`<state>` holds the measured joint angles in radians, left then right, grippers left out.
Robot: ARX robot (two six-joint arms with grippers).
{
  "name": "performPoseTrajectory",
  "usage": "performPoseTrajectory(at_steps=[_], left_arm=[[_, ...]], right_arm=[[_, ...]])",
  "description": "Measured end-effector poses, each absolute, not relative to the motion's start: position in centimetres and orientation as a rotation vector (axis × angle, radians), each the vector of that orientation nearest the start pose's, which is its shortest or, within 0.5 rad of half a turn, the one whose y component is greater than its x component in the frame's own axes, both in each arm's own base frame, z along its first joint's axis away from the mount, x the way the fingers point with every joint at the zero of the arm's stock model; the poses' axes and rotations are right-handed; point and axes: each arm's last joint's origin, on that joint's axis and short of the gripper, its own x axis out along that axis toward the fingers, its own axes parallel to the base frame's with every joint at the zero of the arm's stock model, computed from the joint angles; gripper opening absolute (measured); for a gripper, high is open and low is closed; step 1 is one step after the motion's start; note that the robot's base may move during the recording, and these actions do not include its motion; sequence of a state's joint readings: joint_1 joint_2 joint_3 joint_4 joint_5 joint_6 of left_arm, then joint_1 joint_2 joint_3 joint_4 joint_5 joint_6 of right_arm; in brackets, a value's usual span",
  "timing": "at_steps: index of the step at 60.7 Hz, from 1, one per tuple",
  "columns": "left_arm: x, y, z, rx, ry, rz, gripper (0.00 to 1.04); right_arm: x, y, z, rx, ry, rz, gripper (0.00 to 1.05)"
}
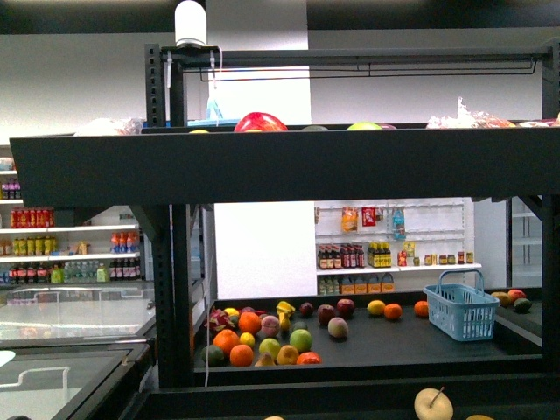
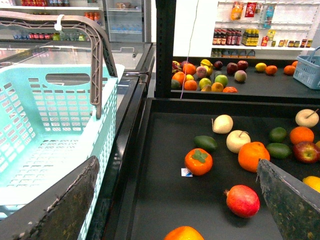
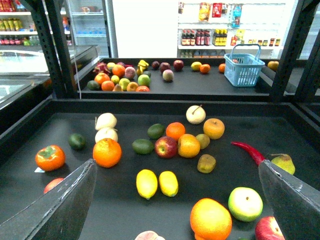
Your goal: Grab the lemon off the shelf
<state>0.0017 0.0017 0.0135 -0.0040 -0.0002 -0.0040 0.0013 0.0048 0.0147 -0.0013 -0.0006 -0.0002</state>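
Note:
Two lemons, small plain-yellow ovals, lie side by side on the dark shelf tier [image 3: 150, 106]: one lemon [image 3: 146, 183] and its neighbour [image 3: 168, 183]. My right gripper [image 3: 176, 162] hangs open above this tier, and both lemons sit between its spread fingers, nothing held. My left gripper [image 2: 176, 161] is open over the tier's left end [image 2: 225, 105], near a persimmon [image 2: 198, 161], empty. A yellow fruit [image 2: 312, 182] shows at that view's edge, cut off. The front view shows the shelf's upper tier [image 1: 262, 166] but neither gripper.
A turquoise basket [image 2: 50, 110] with a grey handle stands beside the left gripper. Around the lemons lie an orange [image 3: 107, 152], a large yellow-orange fruit [image 3: 210, 219], a green-white apple [image 3: 245, 203] and a red chilli [image 3: 247, 150]. A blue basket [image 3: 243, 70] sits on the far rack.

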Motion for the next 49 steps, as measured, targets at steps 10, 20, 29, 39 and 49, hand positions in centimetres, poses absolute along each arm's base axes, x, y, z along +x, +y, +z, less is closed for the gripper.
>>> performPoseTrajectory(at_steps=[10,20,29,39,49], left_arm=[[9.7,-0.1,16.6,-0.065,0.069,-0.063,0.97],[11.8,1.0,17.9,-0.429,0.269,-0.11,0.97],[15.0,4.2,22.6,-0.661,0.218,-0.068,0.97],[19.2,10.0,26.4,-0.946,0.157,0.025,0.97],[24.0,14.8,26.6,-1.16,0.129,0.084,0.97]], right_arm=[[9.7,0.0,16.8,0.0,-0.009,0.002,0.97],[9.7,0.0,16.8,0.0,-0.009,0.002,0.97],[9.7,0.0,16.8,0.0,-0.009,0.002,0.97],[9.7,0.0,16.8,0.0,-0.009,0.002,0.97],[9.7,0.0,16.8,0.0,-0.009,0.002,0.97]])
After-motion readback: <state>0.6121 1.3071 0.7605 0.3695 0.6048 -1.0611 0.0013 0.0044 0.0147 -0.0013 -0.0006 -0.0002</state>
